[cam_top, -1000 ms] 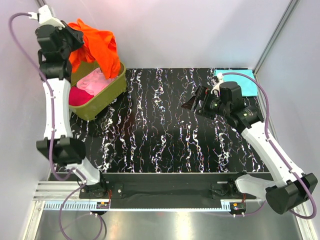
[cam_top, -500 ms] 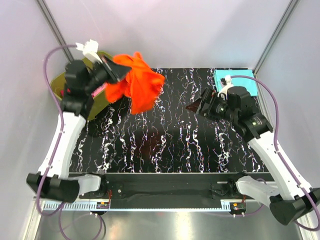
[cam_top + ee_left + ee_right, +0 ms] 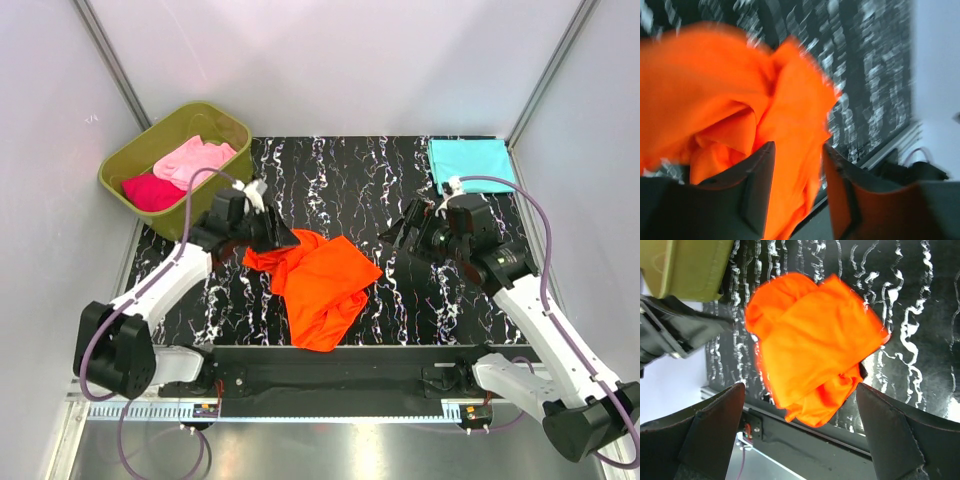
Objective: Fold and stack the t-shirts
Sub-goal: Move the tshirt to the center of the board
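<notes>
Left gripper (image 3: 275, 235), jaws parted and gripping nothing, sits at the edge of one crumpled orange t-shirt (image 3: 320, 285) lying right of the tub (image 3: 145, 139). Farther right, the right gripper (image 3: 400, 232) gapes empty. One pink shirt (image 3: 195, 157) and one magenta shirt (image 3: 150, 190) bunch inside that rigid tub. One teal shirt (image 3: 470, 160) lies flat, far right, on the marbled table (image 3: 330, 180).

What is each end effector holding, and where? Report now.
Nothing: left end effector open at the edge of the orange t-shirt; right end effector open, empty.
</notes>
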`<action>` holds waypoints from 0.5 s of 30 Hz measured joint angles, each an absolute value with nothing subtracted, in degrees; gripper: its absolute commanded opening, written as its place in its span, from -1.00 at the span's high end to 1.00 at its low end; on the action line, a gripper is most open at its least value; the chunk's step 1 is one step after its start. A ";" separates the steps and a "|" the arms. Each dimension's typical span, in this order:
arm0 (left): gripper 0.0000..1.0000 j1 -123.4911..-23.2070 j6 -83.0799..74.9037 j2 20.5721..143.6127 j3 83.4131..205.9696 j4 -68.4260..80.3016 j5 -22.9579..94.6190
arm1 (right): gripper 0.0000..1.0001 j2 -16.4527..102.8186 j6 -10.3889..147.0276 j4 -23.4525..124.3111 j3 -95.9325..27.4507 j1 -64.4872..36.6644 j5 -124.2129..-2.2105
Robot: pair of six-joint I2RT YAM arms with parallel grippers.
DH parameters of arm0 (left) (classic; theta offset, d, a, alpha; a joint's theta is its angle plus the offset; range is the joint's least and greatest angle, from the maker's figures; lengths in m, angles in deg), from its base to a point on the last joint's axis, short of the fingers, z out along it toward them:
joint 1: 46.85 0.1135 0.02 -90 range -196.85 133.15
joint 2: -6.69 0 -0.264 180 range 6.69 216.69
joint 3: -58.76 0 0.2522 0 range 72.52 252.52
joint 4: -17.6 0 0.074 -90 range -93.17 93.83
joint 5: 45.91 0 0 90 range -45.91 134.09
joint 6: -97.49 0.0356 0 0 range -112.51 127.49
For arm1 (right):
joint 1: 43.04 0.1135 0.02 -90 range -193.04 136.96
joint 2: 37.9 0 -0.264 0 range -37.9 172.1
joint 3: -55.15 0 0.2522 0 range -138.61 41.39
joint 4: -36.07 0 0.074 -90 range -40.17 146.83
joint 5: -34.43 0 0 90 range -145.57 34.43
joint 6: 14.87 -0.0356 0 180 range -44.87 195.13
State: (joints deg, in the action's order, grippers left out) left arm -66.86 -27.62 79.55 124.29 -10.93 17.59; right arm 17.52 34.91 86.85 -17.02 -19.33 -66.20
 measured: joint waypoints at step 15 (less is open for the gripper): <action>-0.34 -78.51 -22.94 72.71 113.73 -18.56 28.41 | -0.60 27.53 28.44 72.93 4.73 -19.33 -67.97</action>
